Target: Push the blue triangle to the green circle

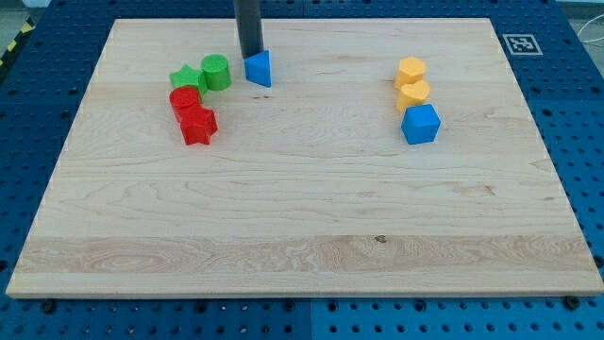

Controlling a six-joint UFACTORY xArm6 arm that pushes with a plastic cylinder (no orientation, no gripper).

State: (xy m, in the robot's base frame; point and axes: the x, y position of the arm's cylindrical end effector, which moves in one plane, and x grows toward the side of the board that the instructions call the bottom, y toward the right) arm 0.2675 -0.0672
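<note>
Blue triangle (259, 68) is nearly delivered, near green circle (216, 72); my tip (250, 55), a bare rod holding nothing, is set at its upper-left edge; a short leftward push from its right side is judged needed.

You are looking at a pale, smooth-grained wooden tabletop (311, 208), matt plastic-looking blocks like the blue triangle (259, 68), and a dark matt rod (249, 24).

A straight dark grey rod is showing, smooth and round, running out of the view's top; my tip (250, 56) is looking slightly lighter, perhaps glare.
</note>
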